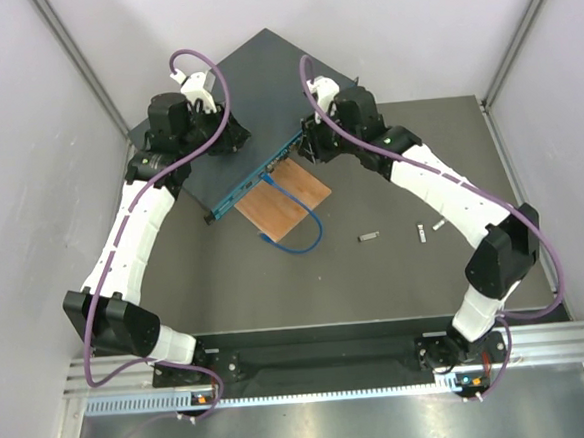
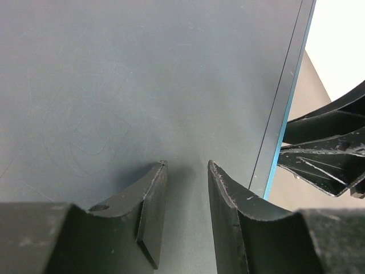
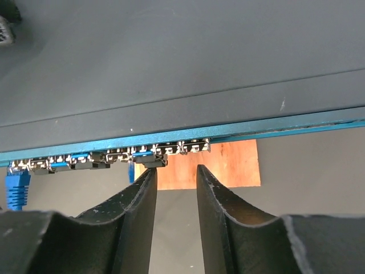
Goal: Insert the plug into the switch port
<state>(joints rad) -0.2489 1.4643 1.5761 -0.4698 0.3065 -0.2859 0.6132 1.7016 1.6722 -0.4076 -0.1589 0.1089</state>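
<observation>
The switch (image 1: 254, 101), a flat dark teal box, lies at the back of the table with its port row (image 3: 114, 157) facing the near right. A blue cable (image 1: 308, 228) runs from that face and loops over the table. A dark plug with a blue top (image 3: 149, 158) sits in a port, and another blue plug boot (image 3: 17, 188) hangs at the far left. My right gripper (image 3: 175, 169) is open and empty just below the ports, its left fingertip right under the seated plug. My left gripper (image 2: 187, 165) is open over the switch top (image 2: 142, 85), holding nothing.
A thin orange-brown wooden board (image 1: 286, 199) lies in front of the port face, under the cable. Three small loose connectors lie to the right: one (image 1: 369, 237), another (image 1: 420, 232) and a third (image 1: 439, 225). Side walls close in on both sides.
</observation>
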